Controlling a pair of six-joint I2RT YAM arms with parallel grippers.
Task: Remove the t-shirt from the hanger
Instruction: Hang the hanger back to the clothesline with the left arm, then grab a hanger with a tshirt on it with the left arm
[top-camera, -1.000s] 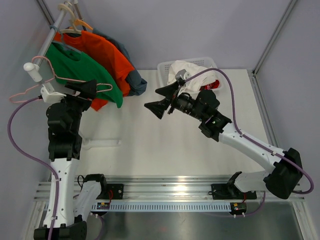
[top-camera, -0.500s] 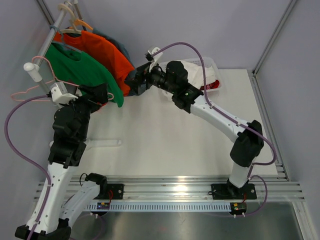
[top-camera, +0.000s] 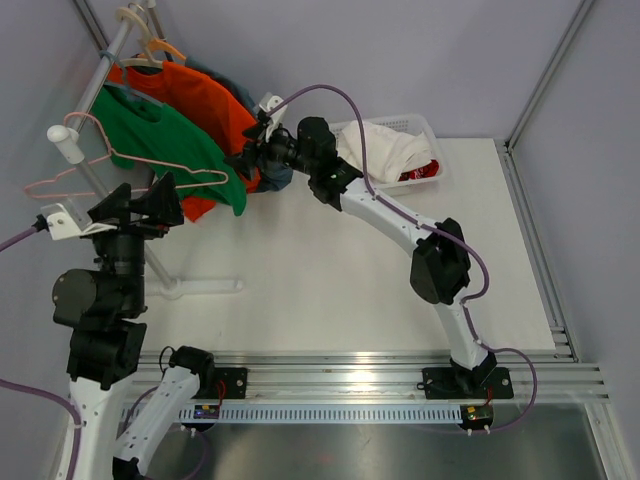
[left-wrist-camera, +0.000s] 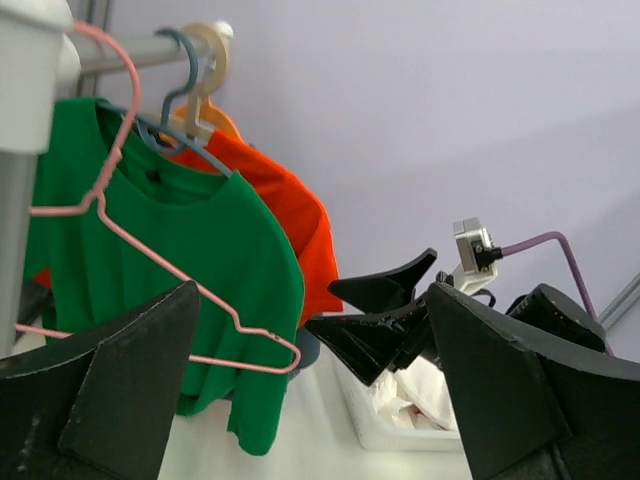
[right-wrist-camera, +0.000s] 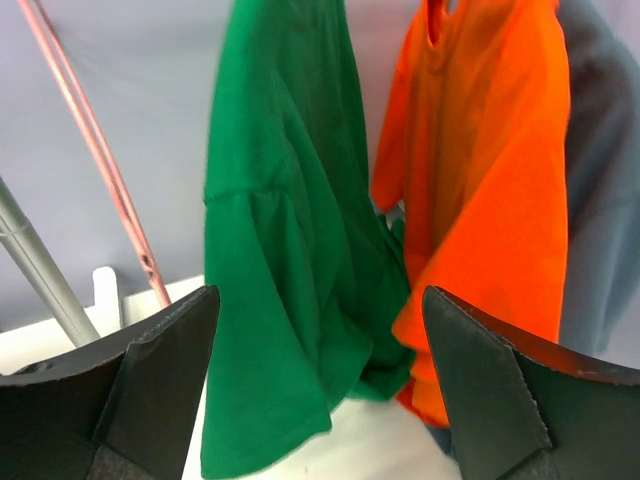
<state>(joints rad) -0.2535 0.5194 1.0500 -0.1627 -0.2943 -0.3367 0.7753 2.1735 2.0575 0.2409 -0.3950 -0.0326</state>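
On the far left of the white table (top-camera: 330, 270) stood a grey clothes rail (top-camera: 100, 65), and three garments hung from it in a row. The green t-shirt (top-camera: 160, 135) was the front one, the orange t-shirt (top-camera: 205, 100) hung just behind it, and a grey-blue garment (top-camera: 272, 165) was at the back; all three were on their hangers. At the far edge of the table, well apart from the rail, was a white basket (top-camera: 432, 128) with a white cloth (top-camera: 385, 150) heaped in it. An empty pink hanger (top-camera: 70, 180) hung at the near end of the rail, in front of the green t-shirt. In the left wrist view the green t-shirt was on a blue hanger (left-wrist-camera: 185, 70) and the orange one on a pale wooden hanger (left-wrist-camera: 208, 55). The left gripper (top-camera: 148, 200) was raised beside the pink hanger and pointed toward the garments; its fingers were spread wide and nothing was between them. The right gripper (top-camera: 248, 160) was stretched across the table to the lower edge of the orange t-shirt and the grey-blue garment. Its fingers (right-wrist-camera: 150, 390) were also spread apart and held nothing, with the green and orange cloth hanging just in front of them. Whether a fingertip touched the cloth, I could not tell.
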